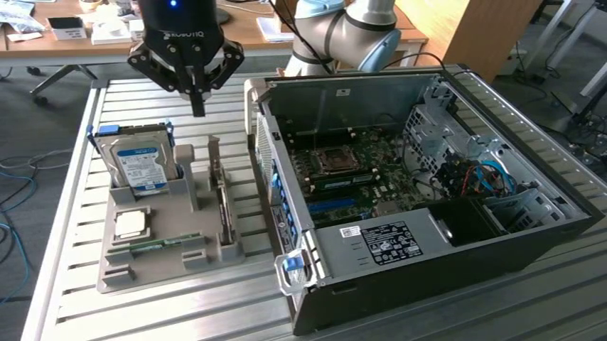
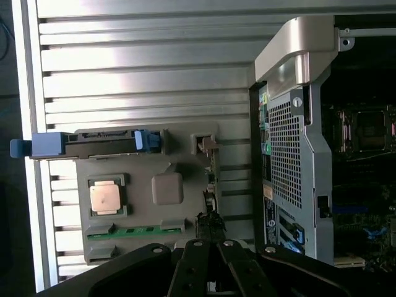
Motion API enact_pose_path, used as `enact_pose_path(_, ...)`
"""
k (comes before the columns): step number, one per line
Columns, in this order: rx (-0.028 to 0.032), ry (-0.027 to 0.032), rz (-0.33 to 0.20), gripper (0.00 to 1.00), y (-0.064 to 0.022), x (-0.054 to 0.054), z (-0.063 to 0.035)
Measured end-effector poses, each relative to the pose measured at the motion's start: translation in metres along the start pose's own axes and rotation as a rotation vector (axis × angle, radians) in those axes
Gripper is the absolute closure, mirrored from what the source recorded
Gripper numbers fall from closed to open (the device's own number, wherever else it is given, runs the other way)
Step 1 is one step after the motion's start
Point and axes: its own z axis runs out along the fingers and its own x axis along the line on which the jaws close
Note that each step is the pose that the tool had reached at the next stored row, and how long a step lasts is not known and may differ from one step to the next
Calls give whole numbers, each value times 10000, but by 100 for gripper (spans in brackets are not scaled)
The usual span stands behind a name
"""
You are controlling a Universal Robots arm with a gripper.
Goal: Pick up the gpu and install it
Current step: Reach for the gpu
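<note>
Upright on its long edge in a slot of the grey parts holder (image 1: 161,266), the gpu (image 1: 221,195) stands as a thin dark card, its narrow metal bracket at the end farther from the exterior camera. It lies on the side of the holder nearest the open computer case (image 1: 493,234), close to the case wall but apart from it. Above the holder hangs the pincer (image 1: 197,108), its fingers pressed together with nothing between them, clear of the card. Toward the exterior view's left, a hard drive (image 1: 139,167) with a blue-white label stands upright in a blue carrier at the holder's far end. A square processor chip (image 1: 130,224) lies flat in its recess, and just in front of it rests a green memory stick (image 1: 152,245). Holder and case both sit on the slatted metal worktop (image 1: 124,316). Inside the case the motherboard (image 1: 351,181) lies exposed.
</note>
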Motion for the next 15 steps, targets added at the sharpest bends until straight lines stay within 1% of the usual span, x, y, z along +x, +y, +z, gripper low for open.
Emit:
enact_pose_path(7, 73, -6, -2, 89, -135, -14, -5)
enact_pose_path(12, 112, -9, -4, 89, -186, -18, -5)
enact_pose_path(15, 121, -10, -3, 89, -198, -19, -5)
